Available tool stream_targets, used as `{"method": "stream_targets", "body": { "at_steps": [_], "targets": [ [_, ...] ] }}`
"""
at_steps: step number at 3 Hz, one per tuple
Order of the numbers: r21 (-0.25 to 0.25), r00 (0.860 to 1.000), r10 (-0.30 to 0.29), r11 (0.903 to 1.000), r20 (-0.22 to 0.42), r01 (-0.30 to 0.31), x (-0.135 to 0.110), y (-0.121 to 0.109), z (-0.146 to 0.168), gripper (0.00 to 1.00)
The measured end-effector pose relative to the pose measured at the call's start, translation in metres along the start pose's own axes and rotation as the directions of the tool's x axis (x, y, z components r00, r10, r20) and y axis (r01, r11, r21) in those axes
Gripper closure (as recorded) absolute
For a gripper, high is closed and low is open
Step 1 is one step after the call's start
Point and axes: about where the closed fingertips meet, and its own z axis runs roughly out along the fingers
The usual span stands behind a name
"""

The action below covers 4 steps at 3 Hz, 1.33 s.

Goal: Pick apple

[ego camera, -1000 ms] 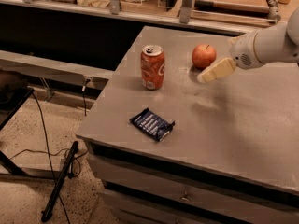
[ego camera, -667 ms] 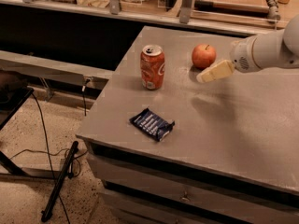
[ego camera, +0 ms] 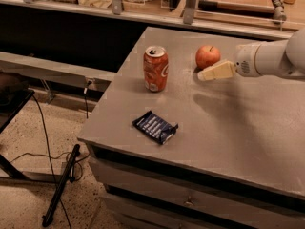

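Observation:
The apple is small, round and red-orange with a short dark stem. It stands on the grey table top near the back edge. My gripper reaches in from the right on a white arm. Its cream fingertip hovers just in front of and below the apple, close to it, a little above the table. The apple is not held.
An orange-red soda can stands upright to the left of the apple. A dark blue snack packet lies flat near the table's front left. Drawers sit below the top. Cables and a dark stand lie on the floor at left.
The arm has shifted very slightly; the gripper stays just in front of the apple. The apple, can and packet have not moved.

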Motion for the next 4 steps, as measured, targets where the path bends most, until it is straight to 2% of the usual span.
{"method": "stream_targets", "body": {
  "at_steps": [2, 3, 4],
  "targets": [
    [-0.011, 0.997, 0.036, 0.9993, 0.069, -0.035, 0.0, -0.004, 0.017, 0.0],
    [-0.024, 0.994, 0.01, 0.9997, 0.109, -0.008, -0.008, -0.007, 0.027, 0.0],
    [-0.024, 0.994, 0.01, 0.9997, 0.109, -0.008, -0.008, -0.007, 0.027, 0.0]
  ]
}}
